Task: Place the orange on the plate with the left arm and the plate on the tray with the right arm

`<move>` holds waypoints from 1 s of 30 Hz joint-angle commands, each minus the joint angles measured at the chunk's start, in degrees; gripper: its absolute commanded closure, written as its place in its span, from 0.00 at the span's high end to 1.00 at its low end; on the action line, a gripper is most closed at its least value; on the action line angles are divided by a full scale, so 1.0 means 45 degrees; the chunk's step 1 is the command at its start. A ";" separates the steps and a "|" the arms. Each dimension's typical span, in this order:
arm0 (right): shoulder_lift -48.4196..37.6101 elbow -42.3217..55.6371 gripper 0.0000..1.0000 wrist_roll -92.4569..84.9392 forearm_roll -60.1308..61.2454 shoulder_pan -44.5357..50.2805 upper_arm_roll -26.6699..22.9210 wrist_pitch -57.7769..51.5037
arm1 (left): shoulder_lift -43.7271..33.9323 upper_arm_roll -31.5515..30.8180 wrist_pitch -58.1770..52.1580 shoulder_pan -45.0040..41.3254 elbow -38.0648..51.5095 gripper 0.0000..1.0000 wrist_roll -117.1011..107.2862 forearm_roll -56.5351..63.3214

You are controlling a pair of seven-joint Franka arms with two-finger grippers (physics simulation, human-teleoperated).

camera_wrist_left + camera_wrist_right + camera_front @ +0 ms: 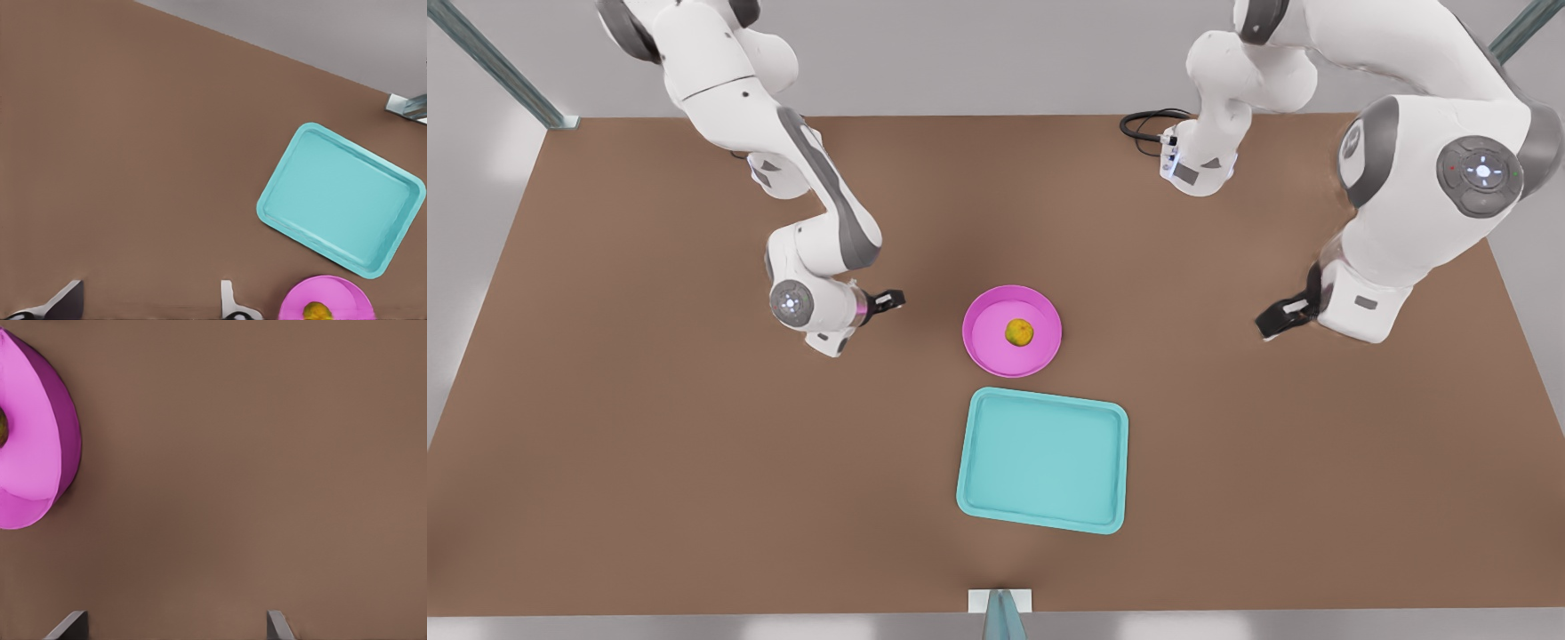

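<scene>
The orange (1019, 332) lies in the middle of the pink plate (992, 352), which rests on the brown table just behind the teal tray (1040, 459); the tray holds nothing. On the front view's left, my right gripper (889, 300), with its pink-tinted silver collar, hovers open a short way from the plate's rim, not touching. The right wrist view has the plate (33, 453) off to the left of the open right gripper (175, 617). My left gripper (1280, 316) waits open on the front view's right, well away. Beyond the left gripper (150, 293) lie the tray (340, 200), plate (347, 297) and orange (317, 311).
A black cable (1147, 123) coils by an arm base (1197, 165) at the table's back. A small metal bracket (1000, 603) stands at the front edge below the tray. Bare brown table spreads on both sides of the plate and tray.
</scene>
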 commanded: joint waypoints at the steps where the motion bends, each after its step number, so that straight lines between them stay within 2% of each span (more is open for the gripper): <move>1: 0.0678 0.0022 1.00 0.1728 0.1883 0.0881 0.0016 0.4183 | -0.1211 -0.3022 -0.1738 0.2540 -0.1108 1.00 0.5836 0.1676; 2: 0.0991 0.0237 1.00 0.1728 0.2292 0.1096 0.0152 0.4438 | -0.2210 -0.3003 -0.0268 0.2716 -0.2773 1.00 0.5836 0.1637; 4: 0.1187 0.0550 1.00 0.1728 0.2840 0.1389 0.0543 0.4458 | -0.1702 -0.2983 -0.1284 0.2736 -0.2285 1.00 0.5816 0.1734; 9: 0.1987 0.1546 1.00 0.2158 0.3505 0.1800 0.0778 0.4633 | -0.1800 -0.2886 -0.2592 0.2717 -0.2167 1.00 0.5934 0.1109; 17: 0.2475 0.1390 1.00 0.2138 0.3485 0.1839 0.0934 0.5239 | -0.1819 -0.2651 -0.3022 0.2736 -0.2109 1.00 0.5973 0.1090; 20: 0.2925 0.1390 1.00 0.2138 0.3466 0.2132 0.0934 0.6274 | -0.1800 -0.2651 -0.3179 0.2736 -0.2109 1.00 0.5973 0.1090; 30: 0.3686 0.1566 1.00 0.2138 0.3485 0.2151 0.1090 0.6352 | -0.1800 -0.2651 -0.3120 0.2716 -0.2109 1.00 0.5953 0.1090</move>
